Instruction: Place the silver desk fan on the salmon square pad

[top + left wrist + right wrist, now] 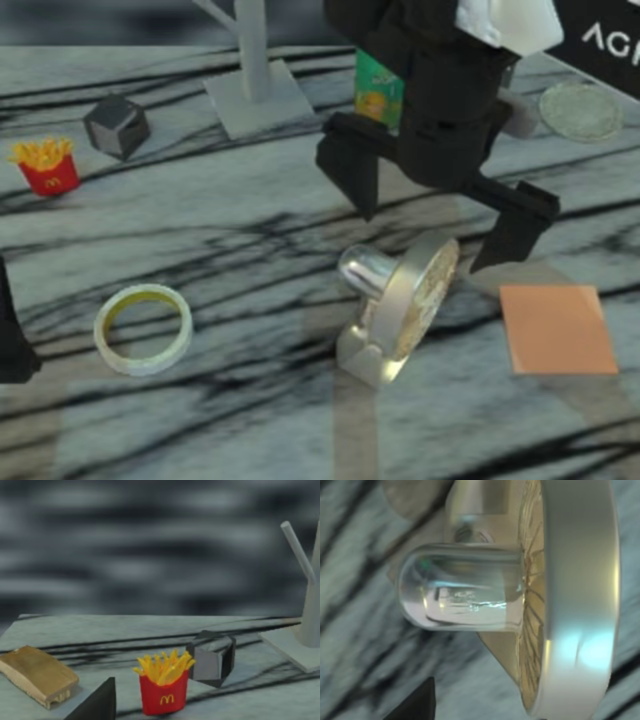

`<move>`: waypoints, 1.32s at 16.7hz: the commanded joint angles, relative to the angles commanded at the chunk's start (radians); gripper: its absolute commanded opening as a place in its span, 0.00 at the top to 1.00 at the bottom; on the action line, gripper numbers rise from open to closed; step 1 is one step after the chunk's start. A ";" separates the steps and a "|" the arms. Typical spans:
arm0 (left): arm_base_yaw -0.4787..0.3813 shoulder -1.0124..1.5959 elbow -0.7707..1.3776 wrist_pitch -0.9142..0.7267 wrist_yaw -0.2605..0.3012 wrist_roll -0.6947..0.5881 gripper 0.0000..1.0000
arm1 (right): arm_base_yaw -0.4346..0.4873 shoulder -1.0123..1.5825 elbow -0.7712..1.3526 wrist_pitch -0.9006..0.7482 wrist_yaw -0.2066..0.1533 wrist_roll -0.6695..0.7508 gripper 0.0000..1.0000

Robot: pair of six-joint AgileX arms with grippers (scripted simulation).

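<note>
1. Silver desk fan (400, 310): shiny metal, round ring grille w/ pale speckled face, chrome cylindrical motor housing at rear, blocky foot. Stands on worktop right of centre, face turned toward the right side. Close-up in right wrist view (520, 595): housing reflective, ring rim smooth.
2. Salmon square pad (557, 329): thin, flat, plain orange-pink sheet, lying on worktop just right of fan, not touching it; nothing on it.

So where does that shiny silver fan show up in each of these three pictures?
Top view: the silver desk fan stands centre-right, below the right gripper, left of the salmon square pad.
Left wrist view: not in it.
Right wrist view: the fan fills the picture, close up.
Shared landmark: the streaked marble table, also.
</note>
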 joint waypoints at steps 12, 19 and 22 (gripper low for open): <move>0.000 0.000 0.000 0.000 0.000 0.000 0.00 | 0.007 -0.006 -0.207 0.199 0.000 0.003 0.00; 0.000 0.000 0.000 0.000 0.000 0.000 0.00 | 0.007 -0.006 -0.207 0.199 0.000 0.003 0.53; 0.000 0.000 0.000 0.000 0.000 0.000 0.00 | 0.007 -0.006 -0.207 0.199 0.000 0.003 0.75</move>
